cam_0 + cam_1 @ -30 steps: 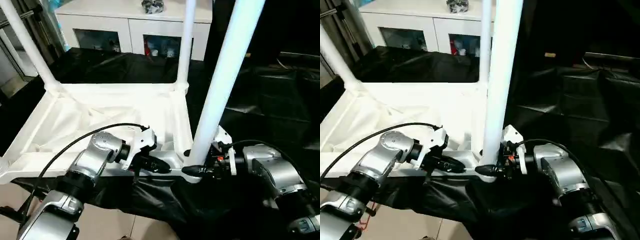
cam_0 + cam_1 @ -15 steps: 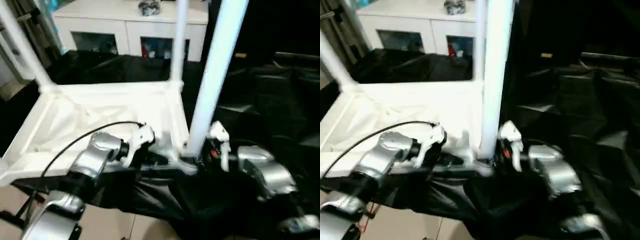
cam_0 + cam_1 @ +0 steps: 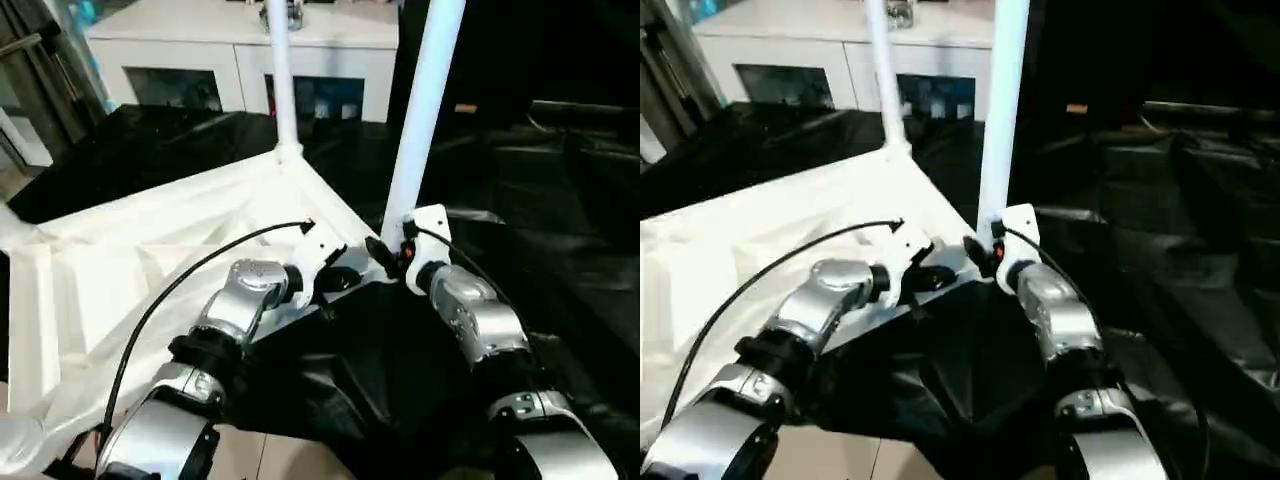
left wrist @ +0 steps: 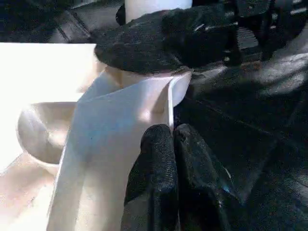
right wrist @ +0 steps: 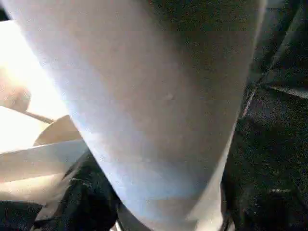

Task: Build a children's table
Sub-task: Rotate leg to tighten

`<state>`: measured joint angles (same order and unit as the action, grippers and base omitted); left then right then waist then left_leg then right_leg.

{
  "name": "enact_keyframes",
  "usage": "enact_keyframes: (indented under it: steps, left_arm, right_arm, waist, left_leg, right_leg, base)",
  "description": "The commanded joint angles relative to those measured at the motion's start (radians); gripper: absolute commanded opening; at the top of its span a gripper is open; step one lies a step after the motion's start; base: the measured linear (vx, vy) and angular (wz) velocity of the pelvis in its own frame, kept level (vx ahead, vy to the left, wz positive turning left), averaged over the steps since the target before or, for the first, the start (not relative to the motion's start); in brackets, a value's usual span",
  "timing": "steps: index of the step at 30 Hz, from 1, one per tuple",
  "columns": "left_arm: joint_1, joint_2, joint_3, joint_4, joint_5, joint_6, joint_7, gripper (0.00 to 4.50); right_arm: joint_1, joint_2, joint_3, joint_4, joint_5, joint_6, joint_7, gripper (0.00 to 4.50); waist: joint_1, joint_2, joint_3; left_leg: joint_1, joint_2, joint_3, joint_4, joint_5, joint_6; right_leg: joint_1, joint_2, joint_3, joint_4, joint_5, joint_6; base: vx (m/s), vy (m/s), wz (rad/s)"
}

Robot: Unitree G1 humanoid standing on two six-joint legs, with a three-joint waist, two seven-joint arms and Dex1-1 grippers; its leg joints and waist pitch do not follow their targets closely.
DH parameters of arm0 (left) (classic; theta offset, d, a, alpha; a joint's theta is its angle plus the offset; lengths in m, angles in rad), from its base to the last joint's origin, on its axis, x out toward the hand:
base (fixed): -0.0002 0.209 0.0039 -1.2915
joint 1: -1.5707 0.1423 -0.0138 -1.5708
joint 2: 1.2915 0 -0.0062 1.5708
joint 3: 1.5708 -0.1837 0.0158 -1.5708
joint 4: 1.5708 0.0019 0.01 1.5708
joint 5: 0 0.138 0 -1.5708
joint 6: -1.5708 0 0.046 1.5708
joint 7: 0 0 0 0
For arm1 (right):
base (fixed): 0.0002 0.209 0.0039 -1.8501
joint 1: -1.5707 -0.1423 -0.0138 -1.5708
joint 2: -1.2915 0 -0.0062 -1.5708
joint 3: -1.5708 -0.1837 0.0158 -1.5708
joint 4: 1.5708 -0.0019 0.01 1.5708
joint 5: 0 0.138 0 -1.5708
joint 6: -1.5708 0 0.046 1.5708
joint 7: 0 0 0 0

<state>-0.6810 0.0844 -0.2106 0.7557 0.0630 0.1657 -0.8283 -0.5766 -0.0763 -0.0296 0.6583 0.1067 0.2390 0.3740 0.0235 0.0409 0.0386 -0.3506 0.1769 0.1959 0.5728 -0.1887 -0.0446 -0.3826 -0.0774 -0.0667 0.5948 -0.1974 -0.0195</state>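
Both upright legs (image 3: 421, 110) cut off at the top edge, right gripper's (image 3: 385, 255) grip behind the leg unclear

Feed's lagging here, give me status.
Left gripper shut on white plastic tabletop rim. Right gripper around upright white tube leg at corner socket. Nothing in the way.

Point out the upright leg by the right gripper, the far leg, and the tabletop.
near leg (image 3: 425, 100), left eye view, mid shaft
far leg (image 3: 281, 70), left eye view, mid shaft
tabletop (image 3: 120, 280), left eye view, ribbed underside
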Motion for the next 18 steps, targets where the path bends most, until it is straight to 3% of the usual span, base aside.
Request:
enact_keyframes:
  steps: [1, 2, 3, 5, 7, 8, 9, 10, 11, 13, 15, 18]
  left_arm:
    - [-0.039, -0.051, -0.052, -0.002, 0.003, -0.049, -0.028, 0.0]
    - [-0.041, -0.046, -0.053, 0.005, 0.006, -0.061, -0.036, 0.0]
    - [-0.045, -0.042, -0.054, 0.018, 0.008, -0.071, -0.034, 0.0]
    - [-0.047, -0.04, -0.055, 0.025, 0.008, -0.076, -0.031, 0.0]
    - [-0.05, -0.006, -0.061, 0.045, 0.022, -0.105, -0.046, 0.0]
    - [-0.051, 0.0, -0.06, 0.047, 0.023, -0.109, -0.05, 0.0]
    - [-0.051, 0.004, -0.058, 0.052, 0.026, -0.116, -0.054, 0.0]
    - [-0.052, 0.008, -0.055, 0.058, 0.029, -0.123, -0.059, 0.0]
    - [-0.052, 0.013, -0.053, 0.063, 0.031, -0.127, -0.062, 0.0]
    - [-0.052, 0.016, -0.051, 0.067, 0.032, -0.13, -0.064, 0.0]
    - [-0.046, 0.032, -0.052, 0.073, 0.031, -0.153, -0.104, 0.0]
    - [-0.046, 0.043, -0.065, 0.08, 0.021, -0.175, -0.139, 0.0]
  right_arm:
    - [0.016, 0.088, 0.076, 0.053, 0.017, 0.041, 0.077, 3.35]
    - [0.018, 0.081, 0.073, 0.045, 0.018, 0.04, 0.089, 3.52]
    - [0.022, 0.069, 0.077, 0.032, 0.011, 0.033, 0.098, 3.64]
    - [0.024, 0.061, 0.08, 0.024, 0.006, 0.029, 0.102, 3.74]
    - [0.137, -0.125, 0.147, -0.217, 0.028, 0.068, 0.329, 3.74]
    - [0.159, -0.16, 0.157, -0.26, 0.036, 0.073, 0.372, 3.74]
    - [0.174, -0.187, 0.158, -0.288, 0.043, 0.077, 0.402, 3.74]
    - [0.19, -0.22, 0.154, -0.318, 0.056, 0.09, 0.437, 3.74]
    - [0.207, -0.253, 0.15, -0.347, 0.069, 0.099, 0.471, 3.74]
    - [0.218, -0.275, 0.147, -0.366, 0.078, 0.105, 0.494, 3.74]
    - [0.252, -0.377, 0.115, -0.415, 0.096, 0.108, 0.574, 3.74]
    - [0.268, -0.435, 0.094, -0.438, 0.106, 0.112, 0.61, 3.74]
  waist:
    - [0.0, -0.003, -0.049]
    - [0.0, -0.004, -0.048]
    - [0.0, 0.002, -0.049]
    - [-0.002, -0.001, -0.049]
    - [0.01, -0.008, -0.05]
    - [0.021, -0.007, -0.054]
    - [0.026, -0.011, -0.053]
    - [0.025, -0.012, -0.055]
    - [0.027, -0.011, -0.056]
    - [0.029, -0.012, -0.054]
    - [0.029, -0.021, -0.05]
    - [0.033, -0.02, -0.051]
  left_leg:
    - [0.0, 0.049, -0.026, -0.06, -0.216, 0.057]
    - [0.001, 0.051, -0.028, -0.063, -0.23, 0.05]
    - [0.002, 0.051, -0.029, -0.063, -0.239, 0.044]
    - [0.002, 0.052, -0.029, -0.065, -0.248, 0.04]
    - [0.006, 0.053, -0.027, -0.061, -0.236, 0.055]
    - [0.013, 0.056, -0.024, -0.058, -0.223, 0.067]
    - [0.008, 0.057, -0.021, -0.055, -0.195, 0.084]
    - [-0.006, 0.054, -0.024, -0.053, -0.153, 0.1]
    - [-0.004, 0.055, -0.023, -0.052, -0.147, 0.105]
    - [-0.006, 0.054, -0.021, -0.049, -0.151, 0.119]
    - [-0.006, 0.053, -0.022, -0.049, -0.173, 0.115]
    - [-0.007, 0.056, -0.024, -0.05, -0.171, 0.113]
  right_leg:
    - [0.04, -0.073, 0.047, -0.085, -0.211, -0.219]
    - [0.04, -0.073, 0.047, -0.085, -0.228, -0.216]
    - [0.04, -0.074, 0.048, -0.085, -0.24, -0.214]
    - [0.04, -0.073, 0.048, -0.085, -0.234, -0.214]
    - [0.044, -0.069, 0.049, -0.086, -0.201, -0.2]
    - [0.042, -0.068, 0.051, -0.083, -0.166, -0.199]
    - [0.043, -0.069, 0.055, -0.075, -0.1, -0.216]
    - [0.052, -0.072, 0.051, -0.068, -0.06, -0.23]
    - [0.051, -0.072, 0.05, -0.068, -0.053, -0.232]
    - [0.048, -0.073, 0.047, -0.072, -0.085, -0.241]
    - [0.05, -0.073, 0.046, -0.079, -0.151, -0.226]
    - [0.048, -0.074, 0.045, -0.08, -0.186, -0.214]
  base:
    - [0.0, 0.0, 0.0]
    - [0.0, 0.0, 0.0]
    - [0.0, 0.0, 0.0]
    - [0.0, 0.0, 0.0]
    - [0.0, 0.0, 0.0]
    - [0.0, 0.0, 0.0]
    - [0.0, 0.0, 0.0]
    - [0.0, 0.0, 0.0]
    - [0.0, 0.0, 0.0]
    - [0.0, 0.0, 0.0]
    - [0.0, 0.0, 0.0]
    - [0.0, 0.0, 0.0]
